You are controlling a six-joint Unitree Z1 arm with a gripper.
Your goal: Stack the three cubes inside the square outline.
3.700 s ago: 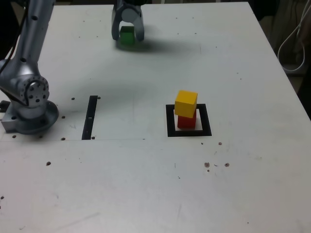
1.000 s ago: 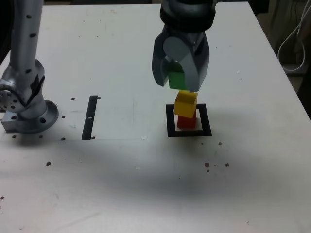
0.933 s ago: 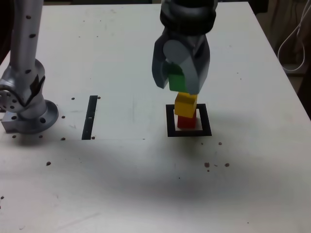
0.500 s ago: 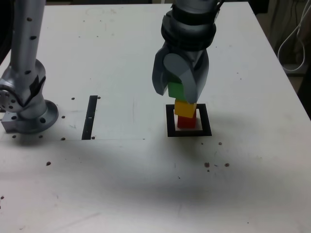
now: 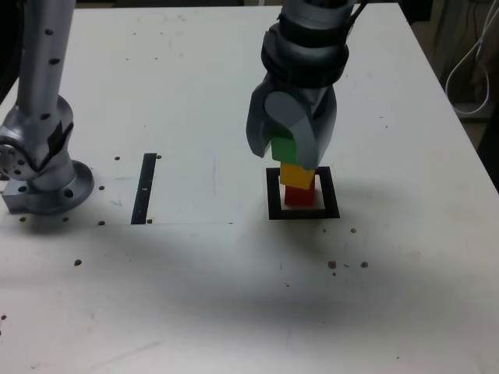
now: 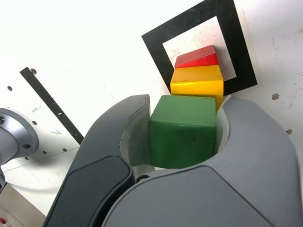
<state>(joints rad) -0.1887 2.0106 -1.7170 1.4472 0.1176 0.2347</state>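
Two cubes already stand in the square outline (image 5: 331, 204); the gripper (image 5: 290, 149), clamping the green cube (image 6: 183, 131), needs lowering squarely onto the yellow cube (image 5: 296, 174).

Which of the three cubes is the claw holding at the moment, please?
The green cube, clamped between the claw's jaws directly above the stack. The yellow cube sits free on the red cube inside the square outline.

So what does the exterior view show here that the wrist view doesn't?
Only the exterior view shows the arm's upright column, the table's far edge and white cables at its right. Only the wrist view shows the green cube's whole face between the pincer's jaws. Both show the yellow cube on the red cube inside the square outline, and the black strip.
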